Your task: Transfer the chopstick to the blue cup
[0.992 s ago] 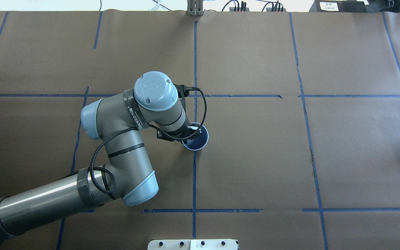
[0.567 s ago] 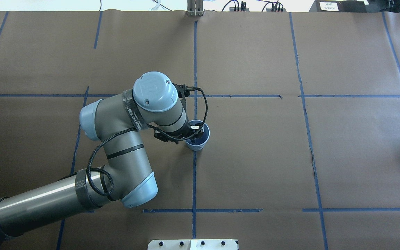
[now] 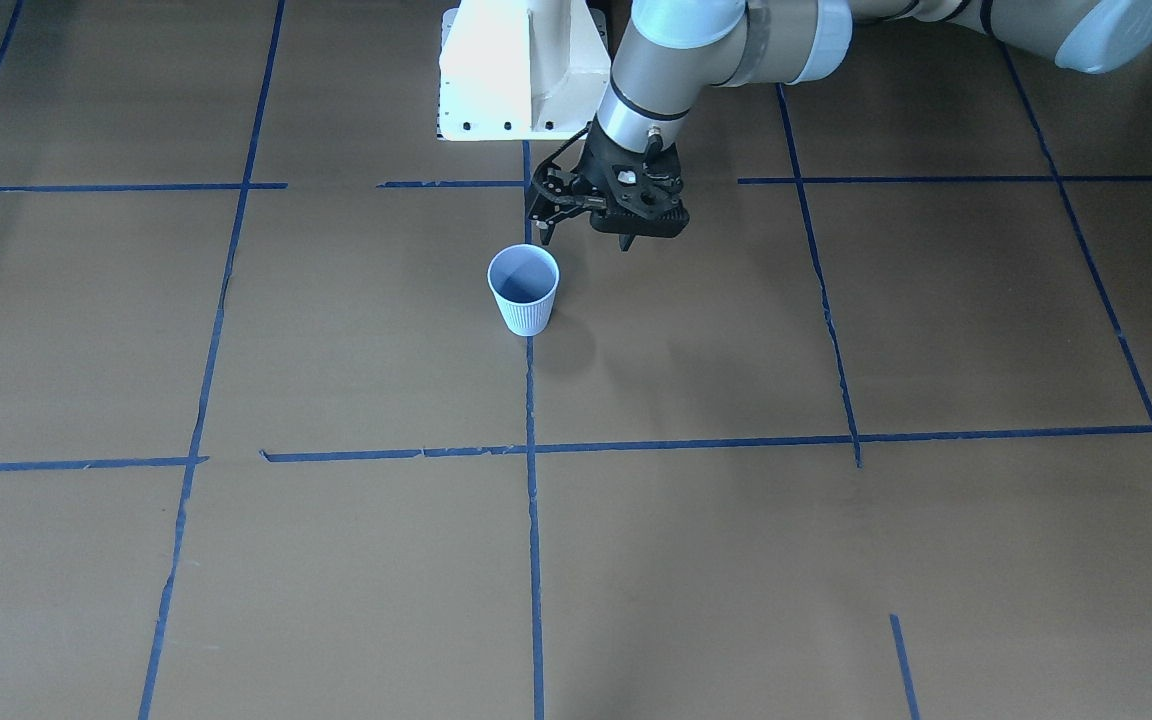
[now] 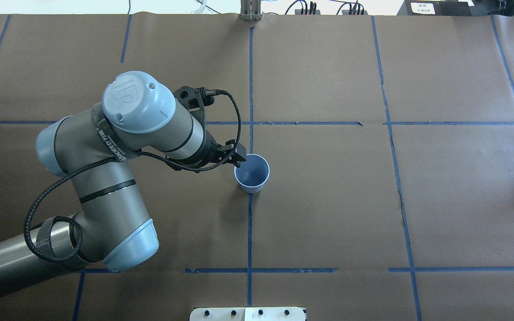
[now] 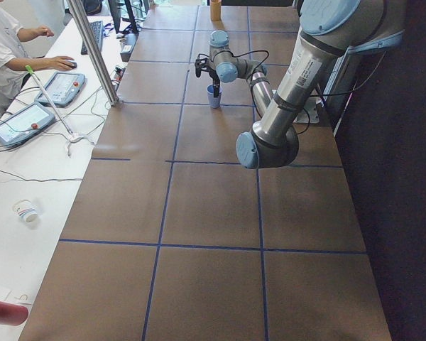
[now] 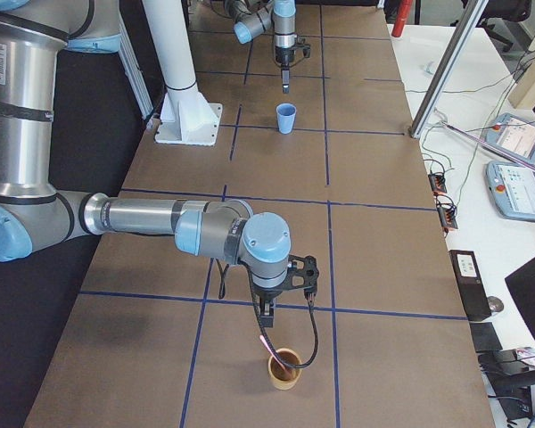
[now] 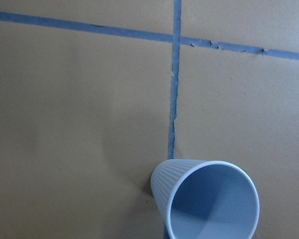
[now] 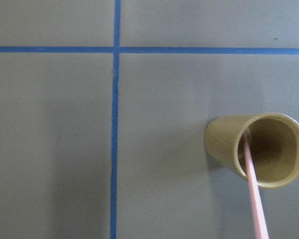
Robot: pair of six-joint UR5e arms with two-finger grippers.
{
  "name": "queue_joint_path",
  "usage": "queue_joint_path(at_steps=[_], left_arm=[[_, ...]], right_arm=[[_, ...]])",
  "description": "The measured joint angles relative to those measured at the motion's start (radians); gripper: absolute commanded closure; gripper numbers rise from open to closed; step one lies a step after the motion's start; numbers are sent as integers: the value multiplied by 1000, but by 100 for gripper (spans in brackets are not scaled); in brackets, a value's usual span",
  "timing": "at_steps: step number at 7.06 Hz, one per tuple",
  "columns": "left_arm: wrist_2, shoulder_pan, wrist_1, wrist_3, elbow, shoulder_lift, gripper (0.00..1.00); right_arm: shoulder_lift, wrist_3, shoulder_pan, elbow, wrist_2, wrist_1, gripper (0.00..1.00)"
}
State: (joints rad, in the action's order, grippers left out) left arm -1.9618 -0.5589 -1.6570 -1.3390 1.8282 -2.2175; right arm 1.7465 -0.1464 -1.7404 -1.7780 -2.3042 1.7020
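The blue cup stands upright near the table's middle on a blue tape line, and nothing shows inside it; it also shows in the overhead view and the left wrist view. My left gripper hangs open and empty just beside and above the cup's rim, on the robot's side. A pinkish chopstick leans in a tan cup. My right gripper hovers right above that tan cup with the chopstick below it. I cannot tell whether it is shut.
The table is brown paper with blue tape lines. The white robot base stands behind the blue cup. In the side views, operator desks with tablets run along the table's far edge.
My left arm has moved up from the blue cup it was over. The cup stands free, shifted very little.
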Motion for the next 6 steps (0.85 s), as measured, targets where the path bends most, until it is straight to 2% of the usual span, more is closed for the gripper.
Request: queue_joint_path(at_steps=[3,4,6], left_arm=[[1,-8,0,-42,23,16,0],[1,-10,0,-48,29,23,0],[1,-11,0,-50,46,47,0]], right_arm=[[22,99,-32,56,34,-34,9],[20,141,-32,107,41,-101,11],[15,277,-30,231,55,-317,18]])
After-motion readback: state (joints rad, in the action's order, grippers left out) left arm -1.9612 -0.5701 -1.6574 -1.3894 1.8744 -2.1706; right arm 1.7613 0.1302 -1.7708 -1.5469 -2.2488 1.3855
